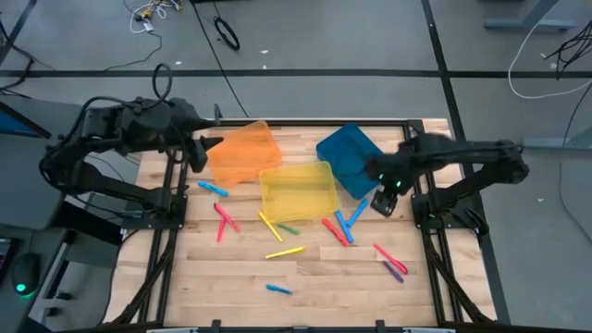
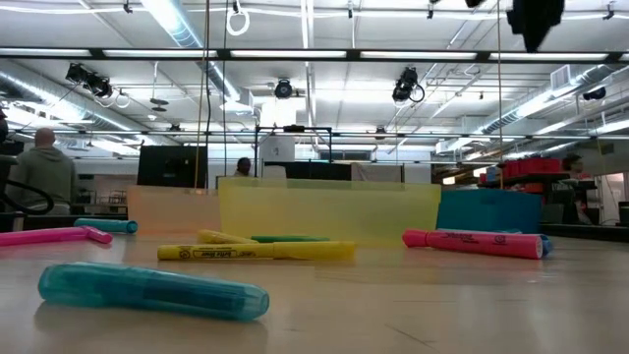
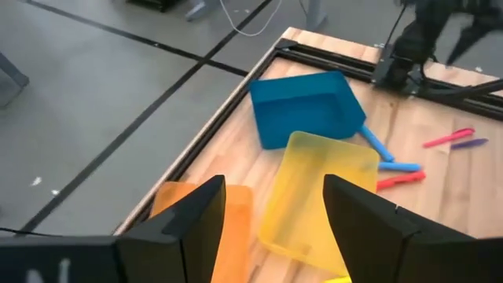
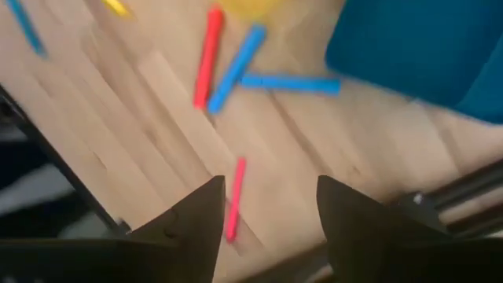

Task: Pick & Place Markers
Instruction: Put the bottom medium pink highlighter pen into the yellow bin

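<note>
Several markers lie flat and scattered on the wooden table (image 1: 314, 268): a blue one (image 1: 213, 189), pink ones (image 1: 225, 217), yellow ones (image 1: 285, 252), a red and blue cluster (image 1: 342, 227), and a pink (image 1: 388, 256) and a purple one (image 1: 393, 270). My left gripper (image 1: 199, 153) hangs open at the table's far left, above the orange bin's edge; its fingers (image 3: 196, 220) are empty. My right gripper (image 1: 384, 199) stands open near the blue bin, pointing down over bare wood, with a pink marker (image 4: 234, 196) below and between its fingers, apart from them.
Three bins stand at the table's far side: orange (image 1: 242, 151), yellow (image 1: 298, 188) and blue (image 1: 351, 157). A black frame rail (image 1: 435, 240) runs along the right edge beside my right arm. In the low view a teal marker (image 2: 152, 290) lies nearest, with people in the room behind.
</note>
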Tool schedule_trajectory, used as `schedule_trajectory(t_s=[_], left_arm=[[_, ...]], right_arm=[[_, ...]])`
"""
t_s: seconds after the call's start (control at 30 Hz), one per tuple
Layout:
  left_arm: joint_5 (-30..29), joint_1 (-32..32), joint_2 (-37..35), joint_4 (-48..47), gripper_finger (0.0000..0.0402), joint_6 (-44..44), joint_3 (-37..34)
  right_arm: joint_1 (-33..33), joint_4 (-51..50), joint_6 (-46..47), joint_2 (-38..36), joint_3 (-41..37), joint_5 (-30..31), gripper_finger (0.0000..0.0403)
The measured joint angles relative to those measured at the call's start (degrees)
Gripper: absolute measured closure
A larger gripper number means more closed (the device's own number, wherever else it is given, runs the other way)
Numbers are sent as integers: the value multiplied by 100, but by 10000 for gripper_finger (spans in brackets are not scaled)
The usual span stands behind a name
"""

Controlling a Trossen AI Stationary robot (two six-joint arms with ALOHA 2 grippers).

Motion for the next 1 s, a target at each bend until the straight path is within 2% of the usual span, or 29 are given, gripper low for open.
schedule_trajectory(t_s=[0.17, 0.37, 0.77, 1.0], left_arm=[[0, 161, 94, -9, 190, 82, -1], [19, 292, 146, -27, 193, 593, -4], [255, 678, 153, 260, 193, 983, -4], [259, 835, 153, 317, 193, 986, -4]], right_arm=[[409, 696, 504, 2, -988, -46, 215], [808, 1477, 1395, -41, -1897, -195, 225], [1414, 2210, 3155, -44, -2757, -45, 233], [1899, 2972, 3309, -44, -3223, 148, 234]])
